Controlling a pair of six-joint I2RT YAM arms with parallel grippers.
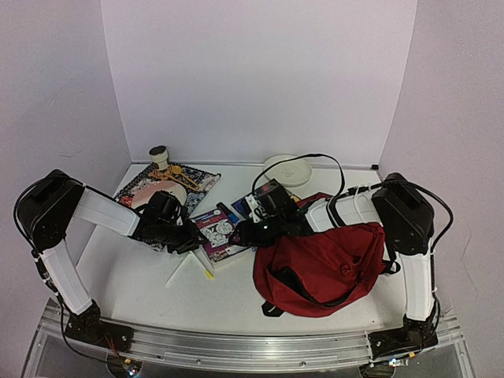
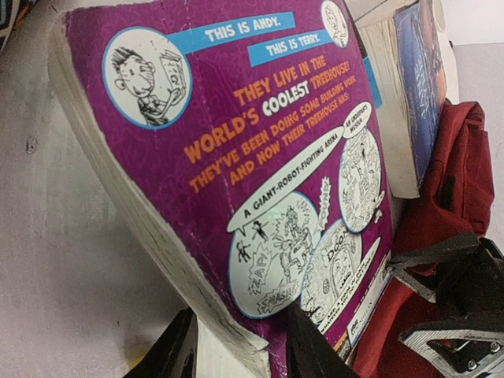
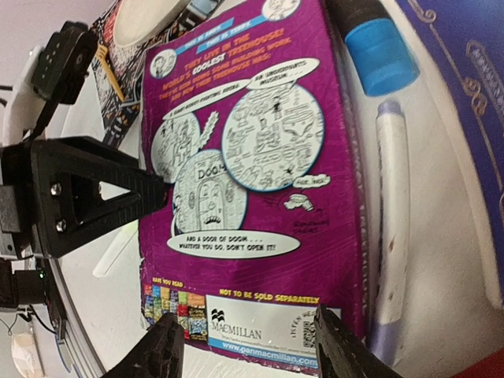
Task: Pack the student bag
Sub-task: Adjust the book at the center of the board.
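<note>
**Desk:** From above, where does the packing stand?

**Photographer:** Early, by my reading. The student bag [image 1: 331,264] slumps on the bench [image 1: 134,276] at the lower right of the frame. A dark, slack gap near its front edge may be the opening, and nothing shows going in. A purple paperback [image 1: 220,228] lies at centre, just left of the bag. The left hand [image 1: 189,235] is at its left edge and the right hand [image 1: 250,233] at its right. A pale round dish [image 1: 287,168] sits behind at upper centre, and a patterned mat [image 1: 201,181] at upper left.

**Desk:** The left wrist view?

**Photographer:** The paperback fills the frame. The left hand's fingers stand either side of its near corner at the bottom. Whether they pinch it or merely flank it, I cannot tell. A blue-covered book [image 2: 413,87] lies at upper right, and the bag's red cloth shows at the right edge.

**Desk:** And the right wrist?

**Photographer:** The right hand is spread wide at the bottom of the frame, over the paperback's barcode edge, and holds nothing. A blue-capped marker [image 3: 378,55] and a white pen [image 3: 394,236] lie along the right. I judge all of these are left to pack.

**Desk:** Setting?

**Photographer:** A white bench, marked in spots. Pale lilac walls [image 1: 252,79] close it in on three sides, and a metal rail [image 1: 236,342] runs along the bottom.
</note>
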